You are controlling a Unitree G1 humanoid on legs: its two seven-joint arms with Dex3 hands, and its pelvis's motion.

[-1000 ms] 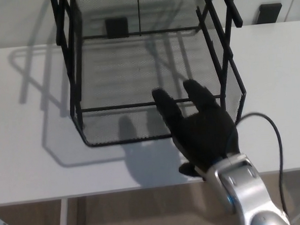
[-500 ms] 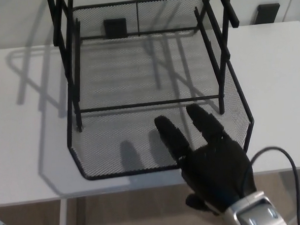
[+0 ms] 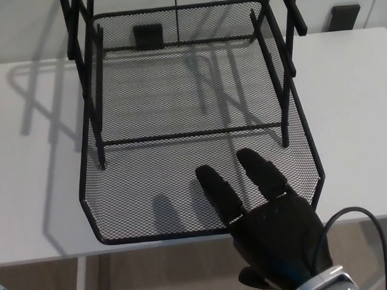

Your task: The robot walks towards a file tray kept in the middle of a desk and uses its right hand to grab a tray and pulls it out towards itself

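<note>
A black wire-mesh tray (image 3: 87, 187) lies on the white desk (image 3: 354, 107), drawn partly out of its black rack frame (image 3: 82, 41). Its front rim reaches almost to the desk's near edge. My right hand (image 3: 273, 234) sits at the tray's front right corner. Two fingers (image 3: 217, 192) reach over the front rim and hover above the mesh floor, with the thumb below the rim, so the hand is hooked on the tray. My left hand does not show.
The frame's upright posts (image 3: 285, 72) stand over the tray's back half. Two small black blocks (image 3: 345, 15) sit on the wall behind the desk. A black cable (image 3: 364, 212) loops from my right wrist. Brown floor (image 3: 153, 273) shows below the desk's near edge.
The tray has slid out of the frame towards me, its front rim moving down the picture. My right hand has drawn back with it.
</note>
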